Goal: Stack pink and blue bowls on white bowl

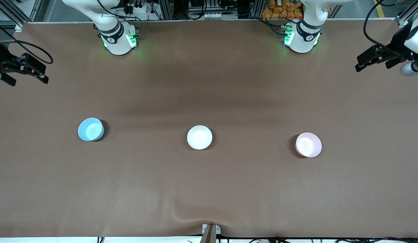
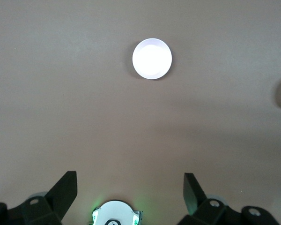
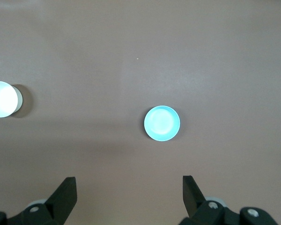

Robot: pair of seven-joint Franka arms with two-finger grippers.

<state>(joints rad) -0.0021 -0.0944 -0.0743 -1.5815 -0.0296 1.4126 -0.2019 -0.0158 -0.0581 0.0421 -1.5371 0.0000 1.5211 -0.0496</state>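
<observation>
Risks from this start: all three bowls are light, smooth plastic on a soft brown table cover [image 1: 209, 189]. A finger landing on a rim instead of straddling it would likely tip or skate the bowl. A bowl released off-centre over the white one could seat tilted or slide off. Both arms must reach the middle of the table, so simultaneous approaches could bring them into conflict there.

Layout: white bowl [image 1: 199, 137] at mid-table. Blue bowl [image 1: 90, 129] well apart from it toward the right arm's end. Pink bowl [image 1: 308, 144] well apart toward the left arm's end, slightly nearer the front camera than the other two. All upright, empty, nothing stacked yet.

Appearance: same small round form, plain, no markings — pink very pale, reading almost white in the left wrist view [image 2: 152, 58]; blue clear sky tone [image 3: 162, 123].

Left gripper [image 1: 373, 60]: up in the air at the left arm's end of the table, fingers spread wide, holding nothing. Right gripper [image 1: 28, 69]: up at the right arm's end, fingers equally wide, holding nothing. Neither is over a bowl
</observation>
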